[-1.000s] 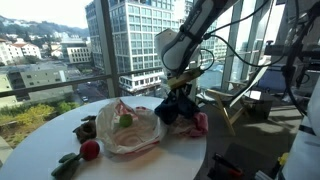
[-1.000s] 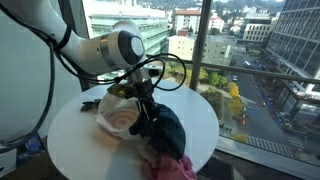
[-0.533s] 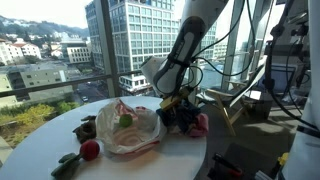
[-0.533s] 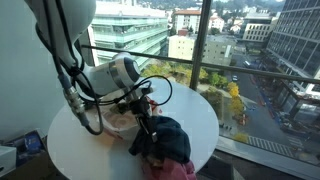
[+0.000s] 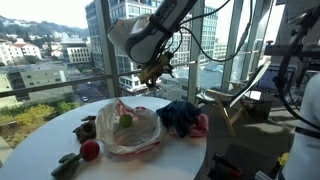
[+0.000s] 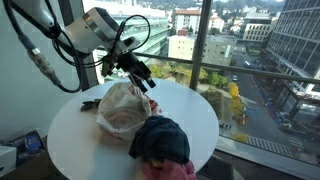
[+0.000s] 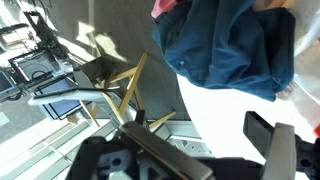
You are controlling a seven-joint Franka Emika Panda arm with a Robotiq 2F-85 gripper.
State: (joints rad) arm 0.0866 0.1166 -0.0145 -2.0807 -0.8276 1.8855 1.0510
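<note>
Hanging in the air above the round white table [image 5: 150, 165], the black two-fingered gripper [image 5: 157, 73] held nothing. Its jaws were spread apart, as an exterior view [image 6: 142, 78] showed. In the wrist view both dark fingers were clear, one on the left and one on the right, with a wide gap between them.

The thing nearest to the gripper was a crumpled dark blue cloth [image 5: 180, 117], which lay on the table at about 5 o'clock from the gripper and well apart from it. In an exterior view the same cloth [image 6: 160, 138] sat near the table's edge, at 5 o'clock of the gripper. The wrist view caught it [image 7: 235, 45] at 1 o'clock, resting on the white tabletop [image 7: 220, 110]. A pink cloth [image 5: 201, 124] lay just beside the blue one, touching it at 3 o'clock.

A crinkled clear plastic bag with red print [image 5: 130, 128] stood at 9 o'clock of the blue cloth, close beside it, with a small green thing [image 5: 125, 121] inside. The bag [image 6: 122, 108] sat below the gripper at 7 o'clock.

At 8 o'clock of the bag lay a small red ball [image 5: 90, 150]. A dark green lump [image 5: 68, 163] lay beyond it near the rim. A tan wooden frame [image 7: 130, 85] stood off the table in the wrist view.
</note>
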